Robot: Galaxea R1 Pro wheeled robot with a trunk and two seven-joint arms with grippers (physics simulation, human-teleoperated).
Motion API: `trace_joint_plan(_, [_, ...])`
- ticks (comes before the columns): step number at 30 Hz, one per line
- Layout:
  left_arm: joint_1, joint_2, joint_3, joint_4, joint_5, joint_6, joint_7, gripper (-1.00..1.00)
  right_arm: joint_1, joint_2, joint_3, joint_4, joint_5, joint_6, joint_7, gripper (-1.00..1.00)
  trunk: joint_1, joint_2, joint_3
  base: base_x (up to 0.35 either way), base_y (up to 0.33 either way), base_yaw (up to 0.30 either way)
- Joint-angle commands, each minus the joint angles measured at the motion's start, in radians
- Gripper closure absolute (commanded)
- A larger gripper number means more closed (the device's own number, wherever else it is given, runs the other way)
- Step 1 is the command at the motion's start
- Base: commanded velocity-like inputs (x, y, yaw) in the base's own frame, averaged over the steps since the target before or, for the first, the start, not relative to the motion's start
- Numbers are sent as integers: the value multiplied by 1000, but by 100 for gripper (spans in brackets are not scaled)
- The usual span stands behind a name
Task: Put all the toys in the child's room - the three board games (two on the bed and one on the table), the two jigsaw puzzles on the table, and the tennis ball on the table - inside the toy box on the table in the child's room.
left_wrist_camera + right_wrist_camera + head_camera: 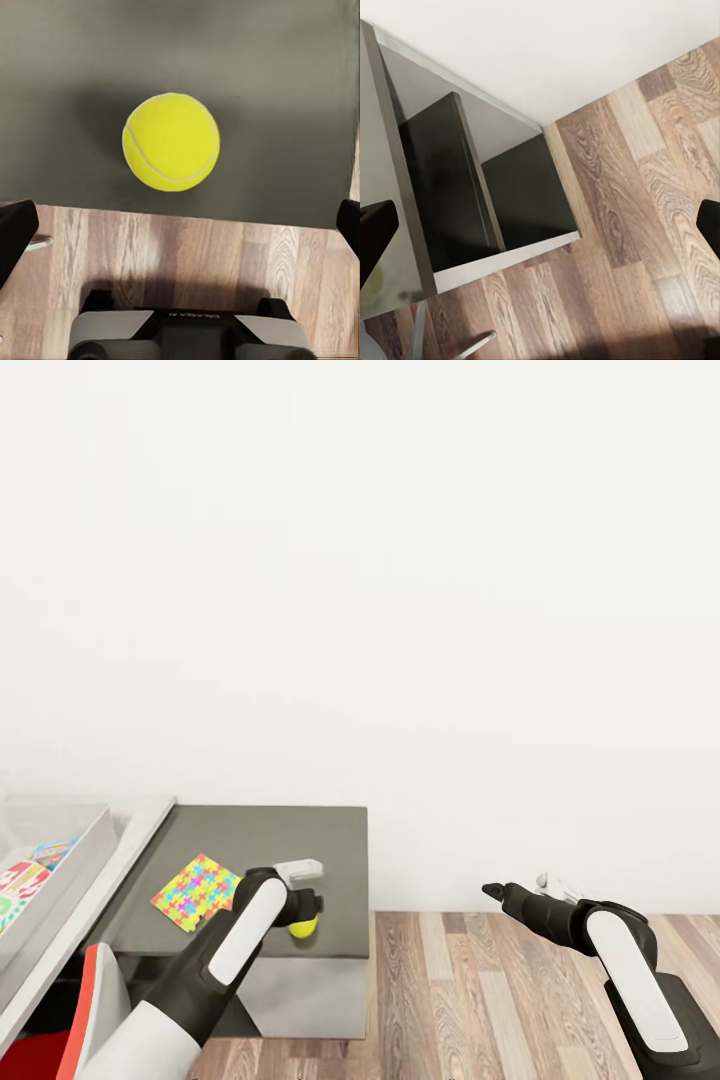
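Dark cabinet (262, 840) holds tennis ball (171, 142), jigsaw puzzle (196, 891).

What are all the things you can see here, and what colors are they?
tennis ball: one, yellow, on the dark cabinet near its front edge, under the left gripper
jigsaw puzzle: one, many-coloured, flat on the cabinet top
cabinet: one, dark grey, against the white wall
toy box: one, light grey, on the table, colourful game boxes inside
table: one, pale grey, left of the cabinet
floor: wood planks
left gripper: jaws open, above the ball
right gripper: jaws open, over the floor
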Motion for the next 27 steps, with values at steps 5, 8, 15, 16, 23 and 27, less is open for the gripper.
trace_joint_plan(5, [-1, 1, -13, -1, -24, 0, -14, -100, -1, 0, 0, -1, -11, 2, -10, -100, 1, -2, -10, 12, 7, 0])
trace_joint_plan(8, [-1, 1, -15, -2, -50, -2, -26, -100, -1, 0, 0, -1, -11, 2, -10, -100, 1, -2, -15, 3, 2, 0])
trace_joint_plan(15, [-1, 3, -16, -2, -71, -11, -83, -100, -1, 0, -1, -1, -11, 2, -10, -100, 1, -2, -27, 0, 0, 0])
trace_joint_plan(16, [-1, 5, -16, -2, -72, -11, -86, -100, -1, 0, -1, -1, -11, 2, -10, -100, 1, -2, -29, 0, 0, 0])
trace_joint_plan(23, [-1, 11, -16, -2, -75, -13, -96, -100, -1, 0, -1, -1, -10, 2, -10, -100, 1, -2, -40, 19, 0, 0])
trace_joint_plan(27, [-1, 12, -16, -2, -75, -14, -97, -100, -1, 0, -1, -1, -10, 2, -10, -100, 1, -2, -47, 70, 0, 0])
